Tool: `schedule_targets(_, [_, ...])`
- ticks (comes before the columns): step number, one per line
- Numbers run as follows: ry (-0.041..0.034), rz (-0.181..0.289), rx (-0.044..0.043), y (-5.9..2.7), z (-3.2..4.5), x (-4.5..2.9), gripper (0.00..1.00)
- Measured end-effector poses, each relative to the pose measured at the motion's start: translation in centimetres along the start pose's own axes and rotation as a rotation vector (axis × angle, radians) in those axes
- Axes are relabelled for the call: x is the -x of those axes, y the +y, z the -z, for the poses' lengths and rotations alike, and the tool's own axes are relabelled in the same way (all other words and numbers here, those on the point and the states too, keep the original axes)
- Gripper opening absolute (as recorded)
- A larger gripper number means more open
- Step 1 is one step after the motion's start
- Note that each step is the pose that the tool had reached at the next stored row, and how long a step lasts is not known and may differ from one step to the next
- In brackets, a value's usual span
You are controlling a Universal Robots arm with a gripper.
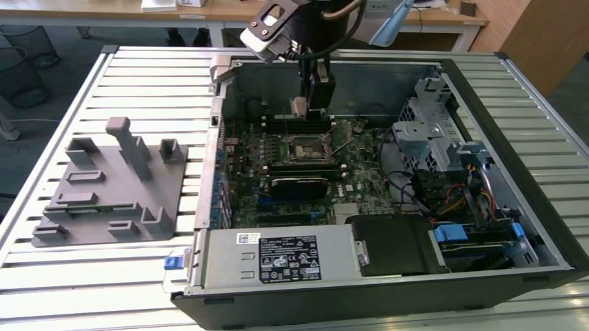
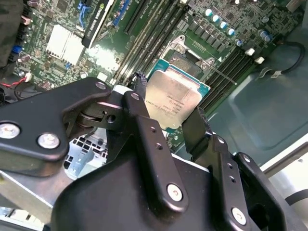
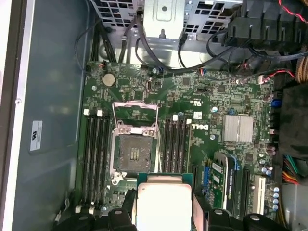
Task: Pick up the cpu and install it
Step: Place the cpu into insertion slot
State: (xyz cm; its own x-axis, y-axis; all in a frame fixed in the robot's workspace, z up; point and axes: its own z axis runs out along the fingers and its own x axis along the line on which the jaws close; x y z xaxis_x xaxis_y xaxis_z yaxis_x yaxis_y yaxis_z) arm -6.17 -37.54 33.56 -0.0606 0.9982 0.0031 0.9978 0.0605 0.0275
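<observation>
Grips the cpu (image 2: 175, 94) flat by two opposite edges in the hand (image 2: 169, 100), above the motherboard (image 3: 192, 96). Hangs roughly above the open socket (image 3: 132, 153), not yet in it.

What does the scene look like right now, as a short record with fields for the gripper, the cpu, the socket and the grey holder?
gripper: shut on the cpu, inside the open computer case, above the motherboard
cpu: gripped by two opposite edges, metal top towards both wrist views, not yet in the socket
socket: empty, its metal frame flipped open
holder tray: grey, on the slatted table, to the exterior view's left of the case
</observation>
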Motion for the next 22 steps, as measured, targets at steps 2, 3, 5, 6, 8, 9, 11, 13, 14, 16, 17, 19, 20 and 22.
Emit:
schedule_targets(2, [-0.0002, -0.005, 0.0, 0.02, -0.04, -0.26, 0.54])
schedule_targets(3, [-0.0002, -0.007, 0.0001, 0.02, -0.07, -0.42, 0.54])
schedule_targets(5, [-0.0002, -0.007, 0.0001, 0.05, -0.16, -0.76, 0.54])
schedule_targets(6, [-0.0003, -0.008, 0.0, 0.07, -0.22, -0.95, 0.54])
schedule_targets(8, [-0.0001, -0.008, 0.0001, 0.13, -0.35, -1.33, 0.54])
schedule_targets(9, [-0.0001, -0.008, 0.0001, 0.14, -0.41, -1.52, 0.54])
schedule_targets(11, [0.0, -0.008, 0.0001, 0.16, -0.52, -1.74, 0.54])
schedule_targets(13, [0.0003, -0.009, 0.0002, 0.17, -0.61, -1.85, 0.54])
schedule_targets(14, [0.0002, -0.009, 0.0001, 0.17, -0.64, -1.92, 0.54])
schedule_targets(16, [0.0002, -0.01, 0.0, 0.18, -0.73, -2.07, 0.54])
schedule_targets(17, [0.0004, -0.011, 0.0002, 0.18, -0.77, -2.09, 0.54])
schedule_targets(19, [0.0002, -0.013, 0.0001, 0.18, -0.83, -2.16, 0.54])
schedule_targets(20, [0.0003, -0.013, 0.0001, 0.18, -0.85, -2.2, 0.54])
schedule_targets(22, [0.0002, -0.014, 0.0001, 0.19, -0.91, -2.37, 0.54])
